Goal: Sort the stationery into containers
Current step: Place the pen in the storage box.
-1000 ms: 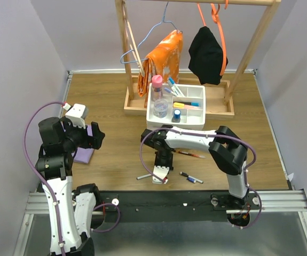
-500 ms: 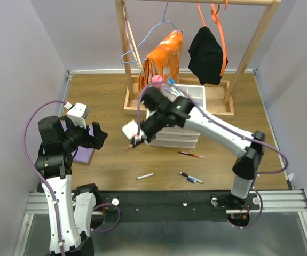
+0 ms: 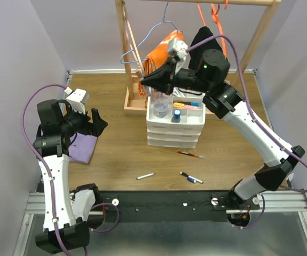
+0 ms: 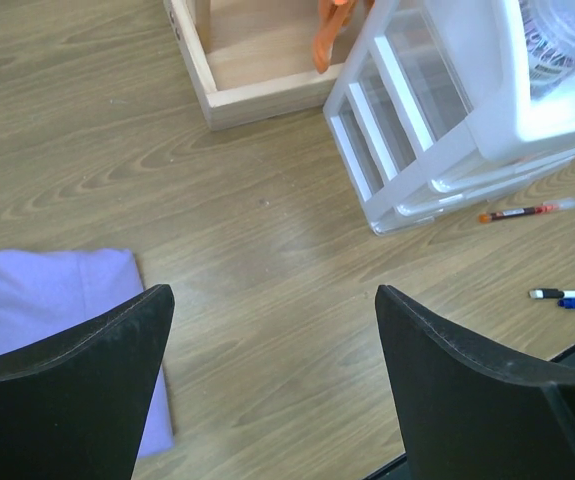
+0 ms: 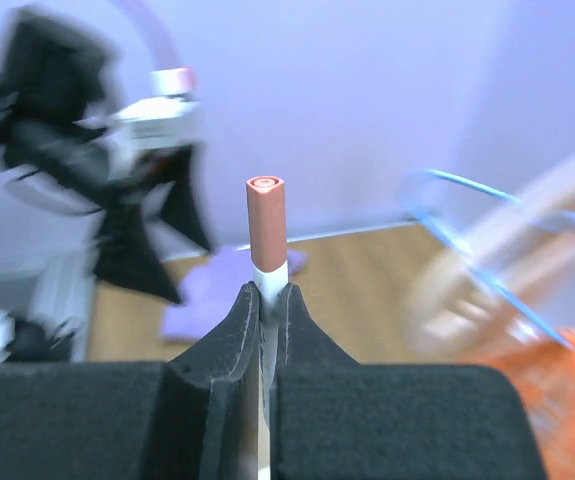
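My right gripper (image 3: 148, 81) is raised above the back left corner of the white divided tray (image 3: 196, 118), pointing left. It is shut on a white pen with a reddish-brown cap (image 5: 267, 225), which sticks out past the fingertips of that gripper (image 5: 267, 295). The tray holds a clear bottle (image 3: 160, 108), a blue-capped bottle (image 3: 177, 115) and several pens (image 3: 186, 105). On the table lie an orange pen (image 3: 190, 154), a white pen (image 3: 146, 175) and a blue-black marker (image 3: 190, 178). My left gripper (image 3: 97, 125) (image 4: 272, 290) hovers open at the left with nothing between its fingers.
The tray tops a white drawer unit (image 3: 174, 137) (image 4: 417, 130). Behind it stands a wooden clothes rack (image 3: 137, 104) with an orange cloth and a black cloth on hangers. A purple cloth (image 3: 81, 149) (image 4: 57, 300) lies under my left gripper.
My right arm has lifted the pen from the table's front edge and swung it up and back, above the tray. The left gripper has barely moved.
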You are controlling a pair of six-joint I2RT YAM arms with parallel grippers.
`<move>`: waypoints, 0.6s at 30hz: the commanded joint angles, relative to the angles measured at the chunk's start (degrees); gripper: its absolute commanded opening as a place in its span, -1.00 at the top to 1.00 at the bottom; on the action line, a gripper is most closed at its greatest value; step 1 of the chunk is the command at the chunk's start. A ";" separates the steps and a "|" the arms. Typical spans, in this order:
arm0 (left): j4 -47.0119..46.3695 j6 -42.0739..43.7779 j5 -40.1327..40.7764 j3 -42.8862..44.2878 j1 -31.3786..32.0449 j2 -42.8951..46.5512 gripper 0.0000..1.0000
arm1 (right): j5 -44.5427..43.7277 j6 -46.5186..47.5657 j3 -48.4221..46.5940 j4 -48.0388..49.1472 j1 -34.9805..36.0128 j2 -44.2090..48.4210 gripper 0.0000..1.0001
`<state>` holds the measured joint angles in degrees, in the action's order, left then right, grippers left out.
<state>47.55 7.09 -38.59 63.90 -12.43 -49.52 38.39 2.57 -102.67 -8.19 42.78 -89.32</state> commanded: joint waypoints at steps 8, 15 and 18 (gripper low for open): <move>-3.60 -2.52 -2.37 1.50 -0.14 -0.85 -0.82 | -16.94 -7.40 20.22 17.41 -14.56 9.42 0.99; -4.13 -3.75 -2.10 1.23 -0.14 -0.84 -0.82 | -17.65 -4.50 25.94 18.38 -17.65 10.39 0.99; -4.13 -3.93 -2.02 1.05 -0.23 -0.93 -0.82 | -18.00 -3.98 28.39 18.91 -18.44 10.66 0.99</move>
<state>44.71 4.36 -39.53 65.21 -12.43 -50.72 22.44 -3.01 -77.97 7.49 25.52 -80.44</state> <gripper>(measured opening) 0.909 0.120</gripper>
